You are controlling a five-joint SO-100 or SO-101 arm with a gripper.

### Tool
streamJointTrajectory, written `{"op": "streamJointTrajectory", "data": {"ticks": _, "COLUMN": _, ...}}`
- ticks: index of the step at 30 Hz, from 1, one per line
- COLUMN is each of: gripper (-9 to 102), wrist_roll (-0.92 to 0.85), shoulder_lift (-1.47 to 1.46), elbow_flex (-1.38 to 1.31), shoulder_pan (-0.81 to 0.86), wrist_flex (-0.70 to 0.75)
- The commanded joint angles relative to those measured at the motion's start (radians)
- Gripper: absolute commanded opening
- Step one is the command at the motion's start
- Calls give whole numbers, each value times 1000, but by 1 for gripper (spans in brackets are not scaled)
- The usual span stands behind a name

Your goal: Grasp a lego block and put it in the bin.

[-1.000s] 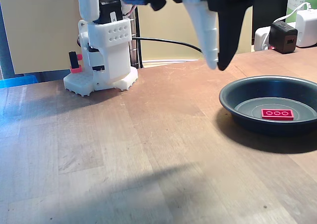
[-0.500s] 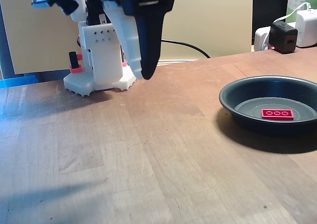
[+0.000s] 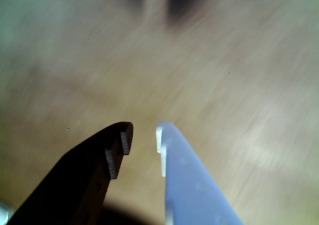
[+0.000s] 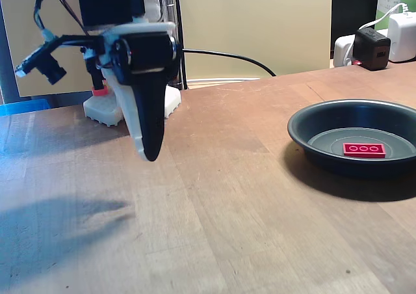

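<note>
Table (image 4: 214,196): lego block (image 4: 364,149) in bin (image 4: 312,138), end effector (image 4: 148,156) apart.

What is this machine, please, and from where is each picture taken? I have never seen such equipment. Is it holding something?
It is a small robot arm standing on a wooden table. Its gripper, two fingers, one black and one white, hangs over the table. The fixed view comes from a camera standing at table height. The wrist view comes from a camera riding on the arm: there the gripper shows a narrow gap with nothing between the fingers, so it holds nothing. On the right of the fixed view, a dark round bin contains a red lego block, lying hollows up.
</note>
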Motion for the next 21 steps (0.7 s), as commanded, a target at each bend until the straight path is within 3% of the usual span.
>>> {"op": "streamJointTrajectory", "data": {"ticks": 1, "gripper": 0, "wrist_roll": -11, "shoulder_lift": 38, "elbow_flex": 69, "shoulder_pan": 14, "wrist_flex": -37}}
{"op": "streamJointTrajectory", "data": {"ticks": 21, "gripper": 0, "wrist_roll": -11, "shoulder_lift": 356, "elbow_flex": 334, "shoulder_pan": 58, "wrist_flex": -57}}
